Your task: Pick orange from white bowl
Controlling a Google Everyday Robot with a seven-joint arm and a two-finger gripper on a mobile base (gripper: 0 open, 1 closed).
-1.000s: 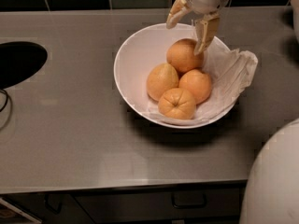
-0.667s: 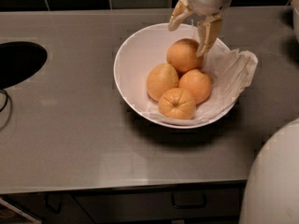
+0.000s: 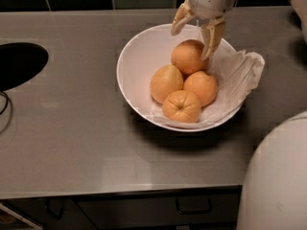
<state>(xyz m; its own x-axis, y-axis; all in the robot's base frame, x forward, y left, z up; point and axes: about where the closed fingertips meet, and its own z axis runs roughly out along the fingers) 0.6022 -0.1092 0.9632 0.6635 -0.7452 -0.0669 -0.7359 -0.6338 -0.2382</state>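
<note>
On the far left of the gray table (image 3: 72,128) there is a dark round hole (image 3: 19,63). A thin dark cord (image 3: 5,104) hangs just below it at the edge.

In the middle sits the white bowl (image 3: 136,66). It is wide and shiny. Four oranges lie close together inside it. The one on the left is a paler orange (image 3: 166,83) with a bit of a point. The nearest one is the orange with star lines (image 3: 181,106) around its stem. Next to them on the right is one more orange (image 3: 202,87).

The orange (image 3: 188,57) I want is the big round one at the far side of the bowl, touching the others.

My gripper (image 3: 191,43) hangs right above that orange, at the far side of the bowl. Its two fingers are spread apart. The left finger is over the far rim. The right finger points down by the orange's right side, but I cannot tell if it touches.

White paper (image 3: 242,73) lies under the fruit and sticks out over the bowl's right side.

A big white round part (image 3: 278,181) fills the near right corner.
</note>
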